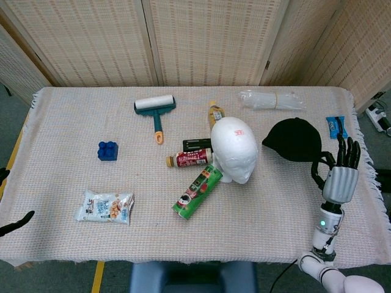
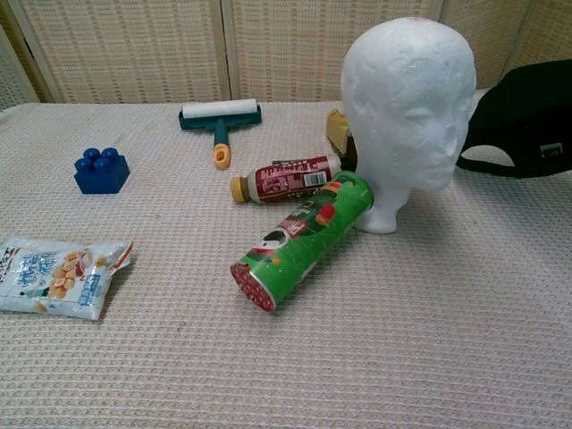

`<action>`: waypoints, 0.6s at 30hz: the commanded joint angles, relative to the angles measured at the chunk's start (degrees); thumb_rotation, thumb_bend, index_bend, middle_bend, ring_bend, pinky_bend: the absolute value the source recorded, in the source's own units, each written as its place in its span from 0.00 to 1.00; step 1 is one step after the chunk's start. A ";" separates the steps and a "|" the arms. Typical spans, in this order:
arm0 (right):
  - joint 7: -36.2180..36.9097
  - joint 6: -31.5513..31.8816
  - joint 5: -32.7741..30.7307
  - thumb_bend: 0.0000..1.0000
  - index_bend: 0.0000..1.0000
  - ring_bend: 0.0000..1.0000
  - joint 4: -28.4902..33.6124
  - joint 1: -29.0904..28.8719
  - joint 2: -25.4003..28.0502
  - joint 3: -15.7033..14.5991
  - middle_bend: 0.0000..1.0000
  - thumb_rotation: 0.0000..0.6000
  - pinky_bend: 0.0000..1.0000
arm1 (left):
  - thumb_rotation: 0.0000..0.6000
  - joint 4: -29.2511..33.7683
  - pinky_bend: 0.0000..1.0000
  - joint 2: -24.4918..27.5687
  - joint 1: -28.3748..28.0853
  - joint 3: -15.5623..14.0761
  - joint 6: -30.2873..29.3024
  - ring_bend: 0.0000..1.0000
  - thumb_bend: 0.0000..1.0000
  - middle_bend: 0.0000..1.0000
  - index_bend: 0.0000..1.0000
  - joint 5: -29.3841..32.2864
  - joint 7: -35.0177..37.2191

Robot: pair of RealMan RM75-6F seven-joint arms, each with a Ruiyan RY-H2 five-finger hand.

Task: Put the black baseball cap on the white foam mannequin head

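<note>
One right hand [image 1: 339, 180] holds the black cap [image 1: 294, 140] by its brim; fingers [image 1: 348, 152] extended

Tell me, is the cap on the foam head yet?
Not yet. The cap hangs in the right hand, beside the foam head, whose crown is bare.

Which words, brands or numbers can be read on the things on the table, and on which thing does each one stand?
None can be read with certainty.
Green can: printed design, lettering too blurred.
Red bottle: white label text too small.
Snack bag: print too small.
Black cap: small tag, unreadable.
Mannequin head: faint red marks on top, unreadable.
Blue packet: too small.
</note>
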State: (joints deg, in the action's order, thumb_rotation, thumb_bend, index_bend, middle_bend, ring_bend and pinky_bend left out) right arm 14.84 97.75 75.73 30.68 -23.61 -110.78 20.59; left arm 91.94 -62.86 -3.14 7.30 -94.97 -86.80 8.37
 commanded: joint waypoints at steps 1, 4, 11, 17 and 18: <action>-3.00 2.38 0.54 0.44 0.70 0.00 6.63 -0.98 3.99 1.33 0.10 1.00 0.00 | 1.00 0.05 0.19 -0.08 -0.01 -0.10 0.08 0.07 0.08 0.14 0.14 -0.11 -0.20; -5.29 3.73 1.22 0.44 0.70 0.00 11.53 -1.80 6.29 2.16 0.10 1.00 0.00 | 1.00 -0.01 0.19 -0.17 -0.01 -0.17 0.11 0.07 0.08 0.14 0.14 -0.20 -0.46; -13.69 5.97 3.40 0.44 0.70 0.00 24.59 -5.19 12.70 5.34 0.11 1.00 0.00 | 1.00 -0.17 0.19 -0.28 0.06 -0.23 0.23 0.07 0.08 0.14 0.14 -0.04 -1.04; -21.73 6.72 5.93 0.44 0.70 0.00 34.70 -9.27 17.39 8.63 0.11 1.00 0.00 | 1.00 -0.28 0.19 -0.60 -0.13 -0.32 0.90 0.07 0.08 0.14 0.14 0.28 -1.59; -22.87 6.55 6.13 0.44 0.70 0.00 36.06 -9.90 17.99 9.15 0.11 1.00 0.00 | 1.00 -0.28 0.19 -0.62 -0.13 -0.36 0.95 0.07 0.08 0.14 0.14 0.26 -1.65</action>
State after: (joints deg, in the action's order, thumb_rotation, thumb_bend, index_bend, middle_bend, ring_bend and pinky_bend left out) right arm -5.16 103.99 80.68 63.71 -31.54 -94.88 28.01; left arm 91.67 -63.47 -3.27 6.96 -94.03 -86.53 6.74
